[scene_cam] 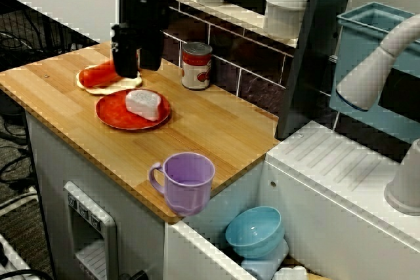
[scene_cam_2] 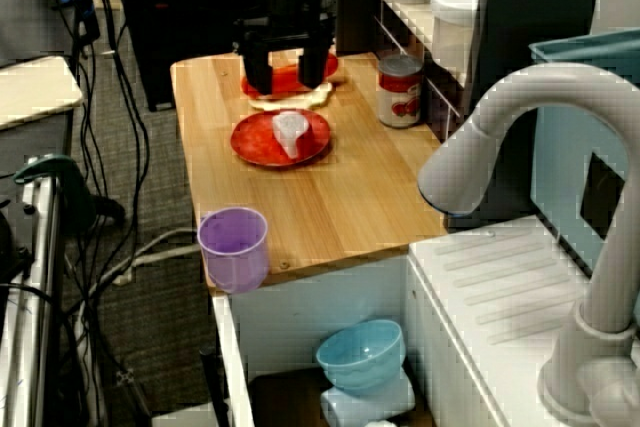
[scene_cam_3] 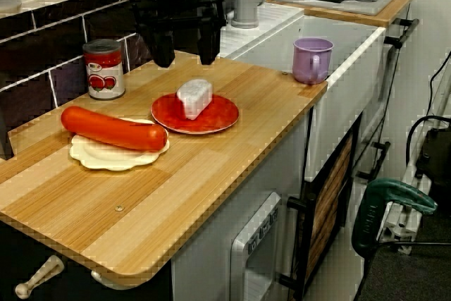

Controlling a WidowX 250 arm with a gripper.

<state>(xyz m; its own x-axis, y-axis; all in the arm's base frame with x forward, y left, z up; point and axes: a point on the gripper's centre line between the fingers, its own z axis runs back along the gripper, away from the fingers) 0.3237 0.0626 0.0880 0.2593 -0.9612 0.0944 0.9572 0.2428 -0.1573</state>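
My black gripper (scene_cam: 138, 58) (scene_cam_2: 285, 72) (scene_cam_3: 185, 51) hangs open a little above the counter, with nothing between its fingers. Near it lies a red sausage (scene_cam: 98, 75) (scene_cam_2: 286, 81) (scene_cam_3: 113, 128) on a cream plate (scene_cam: 119, 86) (scene_cam_3: 106, 158). In the view over the faucet the two fingers show in front of the sausage without touching it. Just below them is a red plate (scene_cam: 113, 113) (scene_cam_2: 252, 142) (scene_cam_3: 220, 114) carrying a whitish wedge-shaped block (scene_cam: 144, 104) (scene_cam_2: 290, 132) (scene_cam_3: 194, 98).
A tomato can (scene_cam: 196, 65) (scene_cam_2: 400, 90) (scene_cam_3: 104, 70) stands against the tiled back wall. A purple mug (scene_cam: 187, 181) (scene_cam_2: 235, 247) (scene_cam_3: 312, 60) sits at the counter's corner by the sink. A blue bowl (scene_cam: 256, 231) (scene_cam_2: 362, 352) lies in the sink under the faucet (scene_cam_2: 540, 147). Jars line the shelf.
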